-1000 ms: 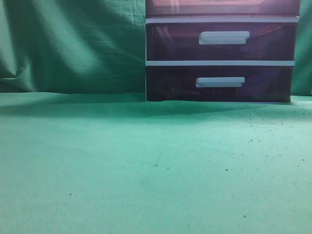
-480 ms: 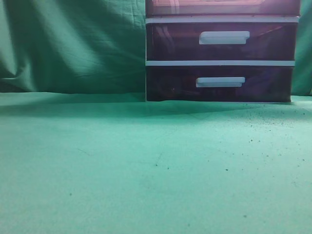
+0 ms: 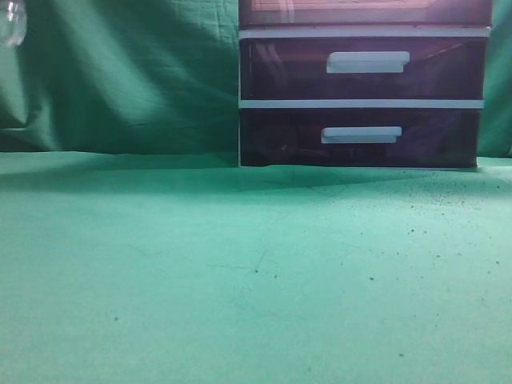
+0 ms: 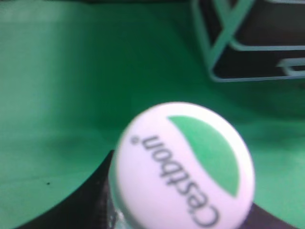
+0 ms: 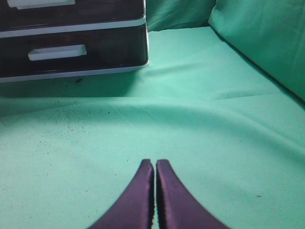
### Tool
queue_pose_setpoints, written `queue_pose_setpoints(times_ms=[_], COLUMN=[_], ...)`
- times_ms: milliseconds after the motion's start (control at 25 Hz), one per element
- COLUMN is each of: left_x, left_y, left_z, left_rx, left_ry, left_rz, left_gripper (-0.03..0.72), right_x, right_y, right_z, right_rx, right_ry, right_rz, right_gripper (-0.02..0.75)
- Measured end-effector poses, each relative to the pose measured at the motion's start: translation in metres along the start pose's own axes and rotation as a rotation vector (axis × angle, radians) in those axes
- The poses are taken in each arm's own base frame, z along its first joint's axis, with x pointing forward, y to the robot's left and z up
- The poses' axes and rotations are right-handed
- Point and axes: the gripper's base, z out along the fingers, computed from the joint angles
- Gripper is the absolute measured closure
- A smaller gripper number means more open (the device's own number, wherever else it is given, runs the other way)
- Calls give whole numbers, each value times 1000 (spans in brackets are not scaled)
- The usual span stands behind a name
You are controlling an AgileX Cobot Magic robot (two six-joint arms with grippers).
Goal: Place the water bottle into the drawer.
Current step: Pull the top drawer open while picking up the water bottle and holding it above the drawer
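Observation:
The water bottle's white cap (image 4: 183, 164), with a green mark and "Cestbon" lettering, fills the lower middle of the left wrist view. My left gripper (image 4: 178, 217) is shut on the bottle below the cap; a dark finger (image 4: 88, 200) shows at its left. The bottle's clear bottom (image 3: 12, 20) peeks in at the exterior view's top left, high above the cloth. The drawer (image 3: 364, 11), pale purple-pink, tops the white-framed unit at the upper right. My right gripper (image 5: 155, 164) is shut and empty, low over the green cloth.
Two dark purple drawers (image 3: 360, 68) with white bar handles sit under the top one and also show in the right wrist view (image 5: 71, 47). The unit's white frame (image 4: 228, 38) shows at the left wrist view's upper right. Green cloth covers the table (image 3: 240, 272) and backdrop.
The bottle's clear bottom has come into the exterior view at the top left; it was out of view before. Nothing else has moved.

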Motion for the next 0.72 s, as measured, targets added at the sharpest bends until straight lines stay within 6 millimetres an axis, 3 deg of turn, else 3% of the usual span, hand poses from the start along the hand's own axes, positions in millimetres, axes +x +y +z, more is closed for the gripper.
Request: queue_pose_setpoints(times_ms=[160, 280, 520, 720], left_x=[-5, 3, 13, 15], left_y=[-20, -29, -47, -56], left_z=[-35, -55, -74, -76], left_rx=[67, 106, 188, 226], left_ry=[-26, 16, 43, 41], left_rz=[47, 80, 189, 219], left_gripper=[424, 424, 424, 424], right_x=[0, -7, -48, -98], right_y=[0, 1, -3, 2], right_z=[0, 0, -14, -29], right_rx=[0, -16, -13, 14], right_ry=[-2, -80, -548, -592], right_rz=[0, 59, 163, -28], right_gripper=[738, 738, 738, 738])
